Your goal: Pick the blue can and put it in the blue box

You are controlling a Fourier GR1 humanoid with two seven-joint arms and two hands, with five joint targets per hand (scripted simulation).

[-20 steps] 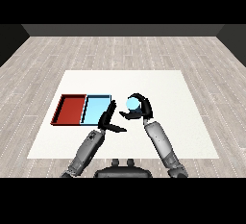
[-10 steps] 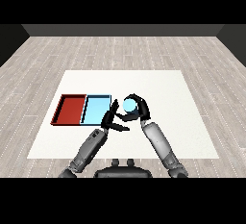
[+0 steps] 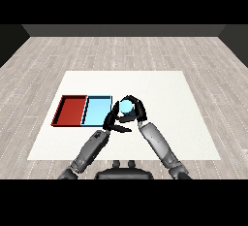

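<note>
The blue can (image 3: pixel 126 106) is light blue and sits inside my right hand (image 3: pixel 135 112), whose fingers curl round it just right of the light blue tray (image 3: pixel 96 111). My left hand (image 3: pixel 114 121) lies directly below and left of the can, fingers straight, close to the right hand. The can hangs over the table near the blue tray's right edge, not over its floor.
A red tray (image 3: pixel 70 110) lies against the blue tray's left side. Both trays rest on the white table (image 3: pixel 169 99), which extends right and toward the back. A grey wooden floor surrounds the table.
My right hand has carried the blue can leftward toward the blue tray. The left hand has stayed almost in place, so the two hands now nearly meet.
</note>
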